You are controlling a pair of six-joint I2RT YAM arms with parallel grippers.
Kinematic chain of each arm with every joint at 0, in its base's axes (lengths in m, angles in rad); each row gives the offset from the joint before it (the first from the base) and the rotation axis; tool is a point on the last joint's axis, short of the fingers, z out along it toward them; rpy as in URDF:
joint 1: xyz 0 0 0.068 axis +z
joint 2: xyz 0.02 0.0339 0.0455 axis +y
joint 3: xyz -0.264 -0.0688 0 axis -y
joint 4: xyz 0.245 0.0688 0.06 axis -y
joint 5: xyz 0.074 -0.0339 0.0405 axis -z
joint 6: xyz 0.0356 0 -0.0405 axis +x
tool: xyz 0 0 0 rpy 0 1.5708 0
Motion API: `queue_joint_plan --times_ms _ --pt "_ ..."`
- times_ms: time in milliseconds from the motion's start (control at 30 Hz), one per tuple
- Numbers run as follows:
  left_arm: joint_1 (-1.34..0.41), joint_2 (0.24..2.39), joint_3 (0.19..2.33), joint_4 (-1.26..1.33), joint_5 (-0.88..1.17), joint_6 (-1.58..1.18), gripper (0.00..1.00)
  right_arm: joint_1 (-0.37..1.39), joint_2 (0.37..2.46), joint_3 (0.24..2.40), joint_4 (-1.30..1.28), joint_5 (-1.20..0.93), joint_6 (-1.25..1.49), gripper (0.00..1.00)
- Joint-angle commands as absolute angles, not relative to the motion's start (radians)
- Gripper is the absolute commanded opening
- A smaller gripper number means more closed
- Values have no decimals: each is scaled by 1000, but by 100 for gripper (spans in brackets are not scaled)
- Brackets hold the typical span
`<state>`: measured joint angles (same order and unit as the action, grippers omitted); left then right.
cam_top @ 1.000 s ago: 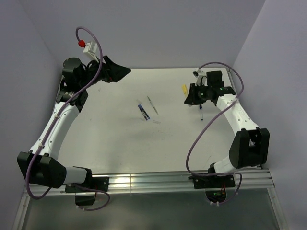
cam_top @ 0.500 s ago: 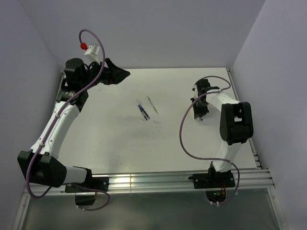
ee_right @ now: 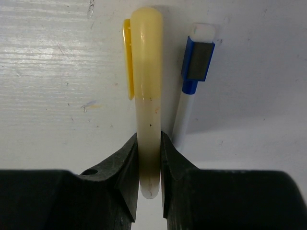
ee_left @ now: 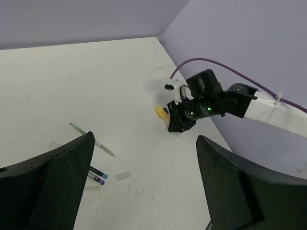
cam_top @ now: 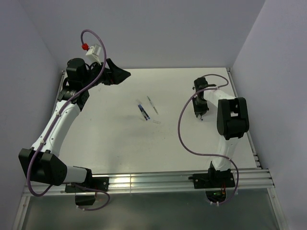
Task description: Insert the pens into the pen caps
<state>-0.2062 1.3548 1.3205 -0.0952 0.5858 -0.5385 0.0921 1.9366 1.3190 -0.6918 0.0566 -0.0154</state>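
Though pinching the yellow-capped pen by its pale body, near the end away from the cap, in the right claw (ee_right: 148, 143), nowhere near done, with that pen already seated in its cap.

Right side:
- Cap pointing away from the wrist, clip on the left in the wrist view. Contact between cap and table (cam_top: 120, 143): cannot tell.
- Thin white pen with a blue end piece (ee_right: 196, 60) just beside the cap, roughly parallel to it, loose on the table. Touching or not: cannot tell.

Mid-table, well apart from both claws:
- Dark blue pen (cam_top: 143, 111) lying flat; possibly two dark sticks side by side, too small to confirm.
- Pale pen (cam_top: 152, 104) just beside it, uncapped.
- Flat clear pieces, like tape, near the pens.

Left claw (ee_left: 145, 139): spread wide, holding nothing, up over the far-left corner of the table.

Status, as a judgement: one capped pen gripped by its body.

Left to do, probably:
- Pick up a pen with the left claw.
- Line its tip up with the open end of its cap and push home.
- Repeat for the other pen.
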Motion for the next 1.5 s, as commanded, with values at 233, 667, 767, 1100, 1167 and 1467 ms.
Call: queue_joint_plan --times_ms 233,667,767,1100,1167,1467 --pt "-207 1353 1358 -80 598 -526 93 132 1960 1365 -726 109 -8 19" --pt "-207 1351 1358 -77 607 -528 94 143 1956 1391 -746 20 -2 19" --pt "-207 1351 1359 -77 607 -525 95 143 1936 1400 -747 -39 -2 7" --pt "-207 1341 1350 -80 624 -532 94 81 1936 1398 -747 -317 49 0" --pt "-207 1339 1350 -83 624 -531 95 60 1948 1390 -747 -379 61 0" --pt "-207 1342 1348 -77 629 -551 95 11 2020 1402 -770 -483 72 3"
